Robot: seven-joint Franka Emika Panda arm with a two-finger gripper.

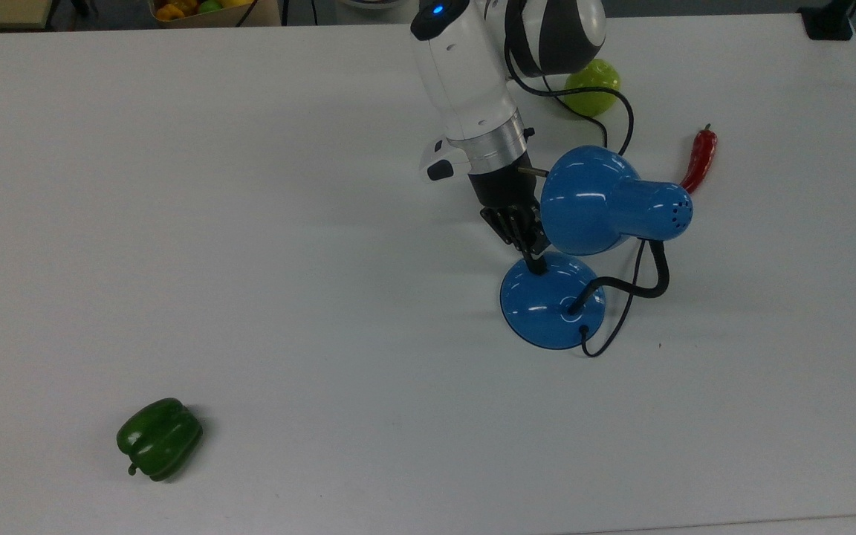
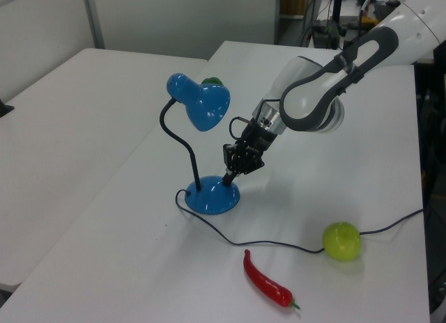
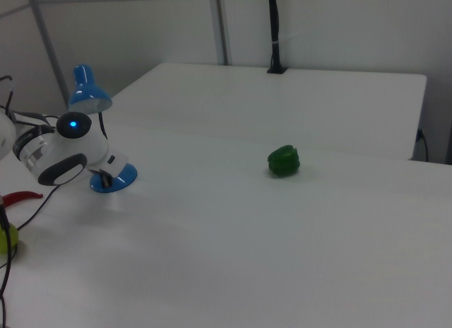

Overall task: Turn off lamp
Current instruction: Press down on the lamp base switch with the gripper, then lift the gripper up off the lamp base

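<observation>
Tool tip on the lamp base, no light pool on the table

Blue lamp (image 1: 553, 301) right of centre in the top view, on the white table (image 1: 250, 260); domed base below, bell shade above it and slightly right, black gooseneck looping between the two on the right. Thin black cord trailing from the base's lower edge, then running up toward the upper right of the frame. No bright patch on the table around the base. Same lamp at left of centre in the left view (image 2: 212, 196), and at the far left in the right view (image 3: 113, 178).

Tool (image 1: 534, 260) slanting down from the upper middle of the top view, fingers pressed narrow with no gap to be seen, tip touching the upper rim of the base just under the shade. In the left view, tool (image 2: 228, 177) meeting the base's right side.

Green bell pepper (image 1: 159, 438) at lower left of the top view, well apart from the lamp. Red chilli (image 1: 699, 157) at right, near the shade. Green apple (image 1: 593, 86) at upper right, partly behind the arm.
</observation>
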